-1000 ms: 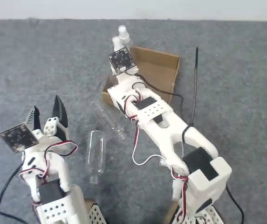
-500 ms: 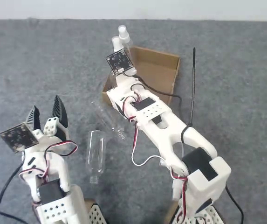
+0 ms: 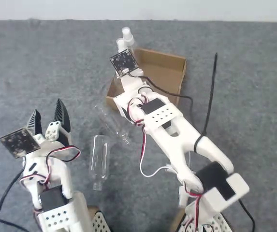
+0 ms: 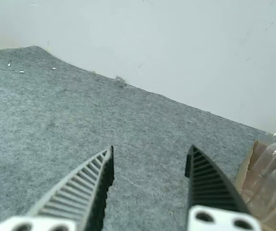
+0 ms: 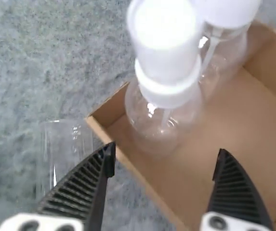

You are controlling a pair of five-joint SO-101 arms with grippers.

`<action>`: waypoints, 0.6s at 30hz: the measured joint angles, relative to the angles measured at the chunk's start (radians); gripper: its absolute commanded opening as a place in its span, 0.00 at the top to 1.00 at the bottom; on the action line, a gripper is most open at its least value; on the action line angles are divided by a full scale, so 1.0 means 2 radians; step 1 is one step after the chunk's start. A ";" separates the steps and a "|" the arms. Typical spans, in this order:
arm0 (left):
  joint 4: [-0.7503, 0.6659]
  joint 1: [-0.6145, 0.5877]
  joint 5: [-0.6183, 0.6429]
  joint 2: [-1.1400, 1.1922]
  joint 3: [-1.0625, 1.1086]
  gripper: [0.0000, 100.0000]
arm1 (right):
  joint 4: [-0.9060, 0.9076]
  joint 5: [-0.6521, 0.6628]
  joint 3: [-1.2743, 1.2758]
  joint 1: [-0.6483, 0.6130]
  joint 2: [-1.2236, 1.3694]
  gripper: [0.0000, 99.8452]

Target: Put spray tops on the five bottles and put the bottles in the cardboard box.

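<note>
Grey carpet (image 3: 41,63), bearing the cardboard box (image 3: 165,72), meets a white wall (image 4: 176,43).

Resting on the grey felt-like surface (image 3: 41,63): an open brown cardboard box (image 3: 165,54) toward the far side; nearer, a clear uncapped plastic bottle (image 3: 99,159) on its side, with a second clear bottle (image 3: 111,122) lying slantwise just beside it.

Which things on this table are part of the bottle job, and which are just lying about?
Part of the job: cardboard box; three capped bottles standing in it; two topless bottles lying on the grey mat; left end effector and right end effector, both open.
Just there: grey mat; black cable; white wall.
</note>
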 measured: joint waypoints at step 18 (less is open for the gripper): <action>0.000 0.000 0.000 0.000 0.000 0.77 | 0.176 0.000 0.000 -0.001 -0.174 0.74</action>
